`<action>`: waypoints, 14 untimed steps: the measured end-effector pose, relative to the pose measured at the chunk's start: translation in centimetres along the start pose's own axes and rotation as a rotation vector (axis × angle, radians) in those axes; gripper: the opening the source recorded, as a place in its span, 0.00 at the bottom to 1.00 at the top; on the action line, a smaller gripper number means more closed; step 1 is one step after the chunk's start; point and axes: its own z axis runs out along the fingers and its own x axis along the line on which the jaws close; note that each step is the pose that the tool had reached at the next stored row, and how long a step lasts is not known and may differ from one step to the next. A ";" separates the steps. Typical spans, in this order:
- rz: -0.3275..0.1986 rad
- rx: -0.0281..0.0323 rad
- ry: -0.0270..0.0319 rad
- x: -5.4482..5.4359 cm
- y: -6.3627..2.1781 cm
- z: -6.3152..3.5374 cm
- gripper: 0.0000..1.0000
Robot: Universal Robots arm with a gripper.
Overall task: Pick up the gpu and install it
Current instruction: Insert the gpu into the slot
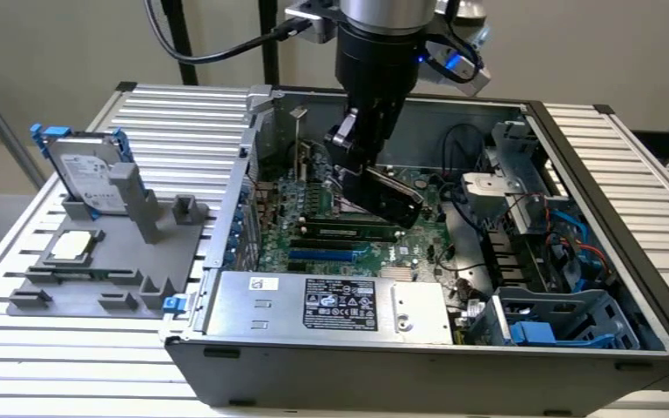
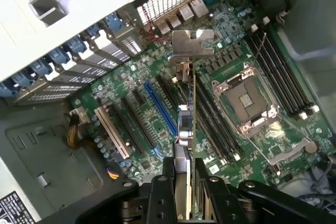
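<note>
The end effector (image 1: 352, 157) (image 2: 185, 177) is clamping the gpu (image 1: 387, 198) (image 2: 185, 129), with its dark fingers (image 2: 160, 187) pressing on the card's two faces. The card is hanging tilted inside the open case (image 1: 428, 374), directly under the end effector. In the wrist view it is showing edge-on, with its silver bracket (image 2: 191, 43) at the end farthest from the fingers. Whether its lower edge is touching anything cannot be told.

Beneath the end effector, the motherboard (image 1: 422, 235) (image 2: 126, 85) is lying flat on the case floor. In the wrist view, a blue slot (image 2: 160, 108) is running to one side of the held card, and the CPU socket (image 2: 244, 100) is sitting to the other side. Long memory slots (image 2: 283, 74) are lying beyond the socket.

The arm (image 1: 381, 43) is rising straight above the end effector. Near it, at the case's front edge, a silver power supply (image 1: 323, 305) is lying with its label upward.

Well apart from the end effector, toward the exterior view's left, a hard drive (image 1: 84, 174) with blue rails is standing upright in a grey holder (image 1: 91, 279). The holder is resting on the ribbed worktop (image 1: 184, 122).
</note>
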 end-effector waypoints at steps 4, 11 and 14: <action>-0.073 -0.0001 0.0005 0.0 0.00 0.31 0.00; -0.200 -0.0002 0.0018 0.0 -0.01 0.84 0.00; -0.255 -0.0004 0.0022 0.0 -0.01 1.08 0.00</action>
